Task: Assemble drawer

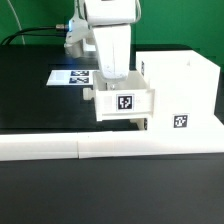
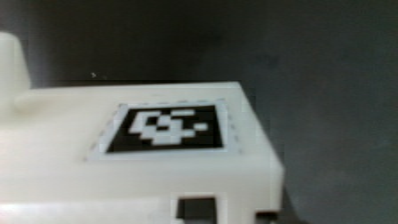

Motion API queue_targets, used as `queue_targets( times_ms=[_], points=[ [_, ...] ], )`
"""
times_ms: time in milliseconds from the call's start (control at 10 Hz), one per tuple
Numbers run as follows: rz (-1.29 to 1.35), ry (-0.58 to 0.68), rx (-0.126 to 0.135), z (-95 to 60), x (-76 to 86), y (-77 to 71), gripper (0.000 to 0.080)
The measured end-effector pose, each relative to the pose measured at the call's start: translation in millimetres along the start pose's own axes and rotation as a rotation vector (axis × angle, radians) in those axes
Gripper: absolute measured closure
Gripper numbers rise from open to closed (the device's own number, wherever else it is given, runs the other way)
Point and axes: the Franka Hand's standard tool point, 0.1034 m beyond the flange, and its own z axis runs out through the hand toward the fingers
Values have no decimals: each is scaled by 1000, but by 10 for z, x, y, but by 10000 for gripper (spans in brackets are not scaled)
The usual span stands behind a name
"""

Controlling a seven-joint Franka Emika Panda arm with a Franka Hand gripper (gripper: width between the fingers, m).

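Note:
In the exterior view a small white drawer tray [image 1: 122, 103] with a black-and-white tag on its face sits against the left side of the large white casing [image 1: 186, 85], which carries its own tag low down. My gripper [image 1: 112, 86] reaches straight down onto the tray's top and appears shut on it. In the wrist view the tray [image 2: 107, 175] fills the lower left of the frame, with its tag [image 2: 166, 128] close up. My fingertips do not show clearly there. I see no second tray.
A long low white L-shaped bar [image 1: 100, 148] runs across the front of the black table. The marker board [image 1: 70, 77] lies behind the tray on the exterior view's left. Cables hang behind the arm.

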Motion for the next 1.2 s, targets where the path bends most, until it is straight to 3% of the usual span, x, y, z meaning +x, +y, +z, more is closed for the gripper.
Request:
queue_targets(
  times_ms=[1200],
  points=[
    [59,0,8,-2,174,-9,757]
  ],
)
